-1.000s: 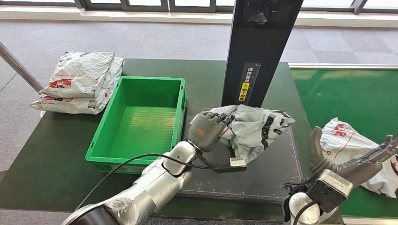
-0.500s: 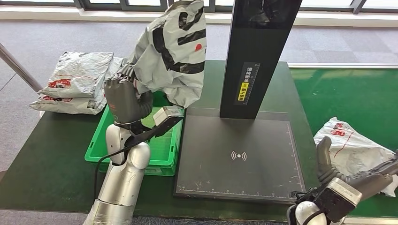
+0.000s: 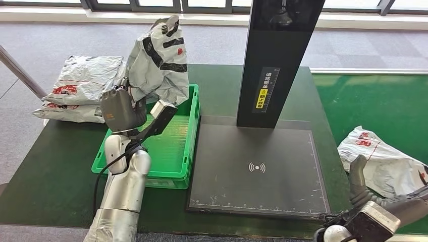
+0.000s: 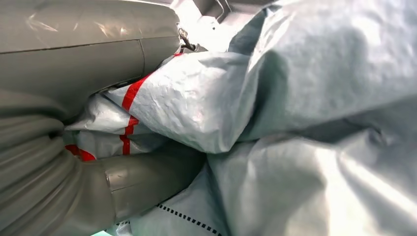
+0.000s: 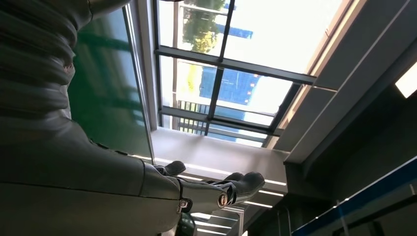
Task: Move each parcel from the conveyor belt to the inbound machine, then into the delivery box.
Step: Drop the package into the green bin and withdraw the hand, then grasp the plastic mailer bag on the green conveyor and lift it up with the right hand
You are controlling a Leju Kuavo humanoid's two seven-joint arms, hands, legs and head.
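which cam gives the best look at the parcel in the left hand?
Head view. It shows the whole grey parcel held up by the left hand above the green delivery box. The left wrist view gives a close-up of crumpled grey wrap with red stripes pressed against the hand, with no outline. The right wrist view faces windows and ceiling.

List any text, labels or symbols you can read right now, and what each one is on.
Scanner column: vertical white Chinese label above a yellow tag; characters too small to read.
Scanner pad: white wireless-tap symbol, plus ruler marks too small to read.
Held parcel: bold black print, crumpled, unreadable.
Belt parcel and stacked parcels: red logos, blurred.
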